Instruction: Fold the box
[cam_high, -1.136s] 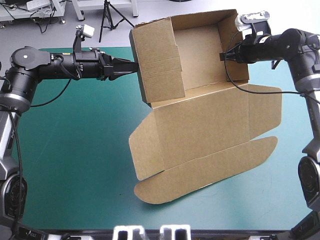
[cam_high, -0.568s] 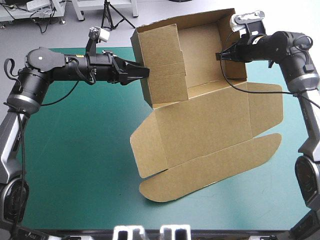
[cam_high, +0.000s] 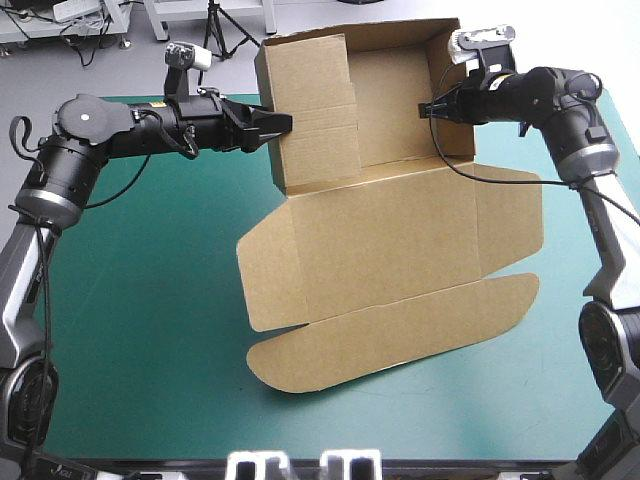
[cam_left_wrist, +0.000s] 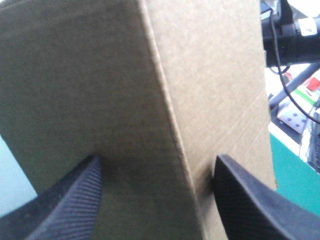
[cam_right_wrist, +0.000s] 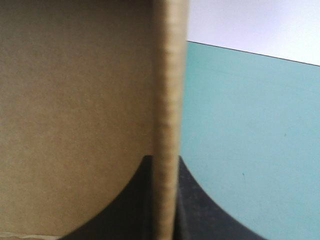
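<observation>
Box (cam_high: 400, 240), brown, is held up over the teal-green table cover (cam_high: 140, 300), its walls partly raised and its lid flap hung toward the near edge. Its right wall is clamped by the right gripper (cam_high: 425, 107). The left gripper (cam_high: 283, 122) is spread apart at its left wall's corner.

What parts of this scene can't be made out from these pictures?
High view: the teal-green table under the box, hidden by its spread flaps; whether the lowest flap touches it is unclear.
Right wrist view: the right gripper, its fingertips covered by the box wall's edge.
Left wrist view: most of what lies ahead of the left gripper, blocked by the box.
</observation>
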